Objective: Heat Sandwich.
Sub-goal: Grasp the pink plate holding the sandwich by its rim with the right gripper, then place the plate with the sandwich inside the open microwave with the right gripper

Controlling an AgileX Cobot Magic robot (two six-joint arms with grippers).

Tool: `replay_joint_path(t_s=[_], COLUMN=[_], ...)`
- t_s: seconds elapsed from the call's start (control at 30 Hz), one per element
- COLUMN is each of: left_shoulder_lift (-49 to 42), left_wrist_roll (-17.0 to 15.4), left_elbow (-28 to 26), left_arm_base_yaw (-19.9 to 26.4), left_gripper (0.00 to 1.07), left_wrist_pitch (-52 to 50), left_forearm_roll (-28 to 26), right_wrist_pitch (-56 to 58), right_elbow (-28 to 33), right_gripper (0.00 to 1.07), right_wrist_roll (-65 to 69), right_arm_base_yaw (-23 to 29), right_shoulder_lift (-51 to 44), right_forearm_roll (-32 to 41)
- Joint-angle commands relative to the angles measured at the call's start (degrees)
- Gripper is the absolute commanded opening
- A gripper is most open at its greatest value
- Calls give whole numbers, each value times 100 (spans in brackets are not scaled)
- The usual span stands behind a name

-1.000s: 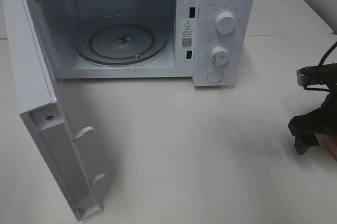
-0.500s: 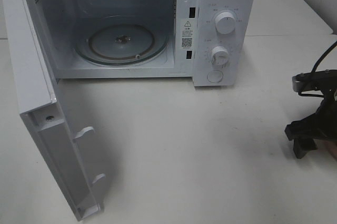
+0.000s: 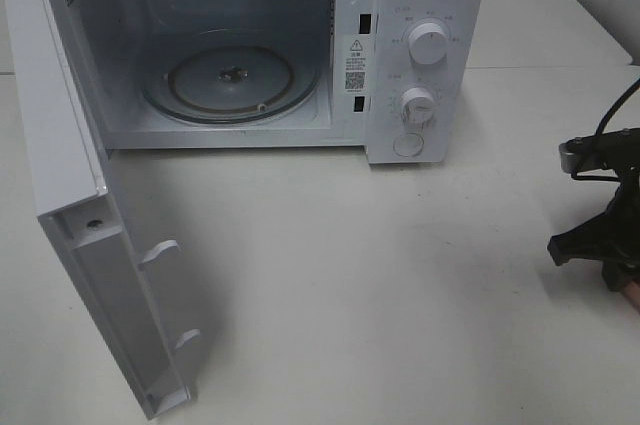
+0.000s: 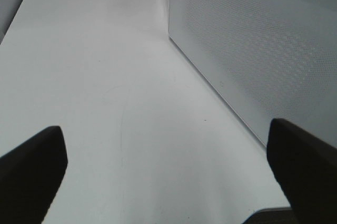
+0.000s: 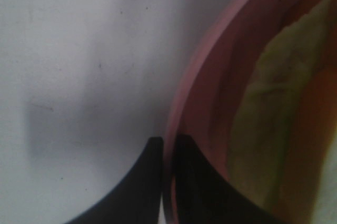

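The sandwich (image 5: 274, 113), blurred pale yellow-green filling and bread, lies on a round pink plate (image 5: 210, 76) in the right wrist view. My right gripper (image 5: 167, 145) is shut on the plate's rim, one dark finger outside it and one inside. From the high camera, the right gripper (image 3: 605, 250) is at the table's far right edge with a sliver of the plate (image 3: 632, 295) beneath it; the sandwich is out of that frame. My left gripper (image 4: 168, 176) stands open and empty over the bare table beside the microwave door (image 4: 253, 50).
A white microwave (image 3: 425, 55) stands at the back. Its door (image 3: 90, 215) is swung wide open toward the front left, and the glass turntable (image 3: 232, 80) inside carries nothing. Bare white table (image 3: 380, 275) stretches between the microwave and the right gripper.
The right gripper's fingers have closed on the plate's rim. The arm has shifted slightly toward the right edge. The left arm and the microwave have not moved.
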Motion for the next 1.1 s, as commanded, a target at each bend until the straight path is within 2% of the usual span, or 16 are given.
replay_joint_path(t_s=[0.03, 1.1], left_shoulder_lift=[-115, -115], left_wrist_roll=[0, 0], left_elbow=[0, 0], left_arm_base_yaw=[17, 17], left_gripper=[98, 98], left_wrist_pitch=[-52, -52], left_forearm_roll=[-34, -34], right_wrist_pitch=[23, 120], right_elbow=[-23, -23], right_gripper=[0, 0], right_wrist_roll=[109, 212], right_arm_base_yaw=[-11, 29], right_shoulder_lift=[23, 0], right_forearm_roll=[-52, -69])
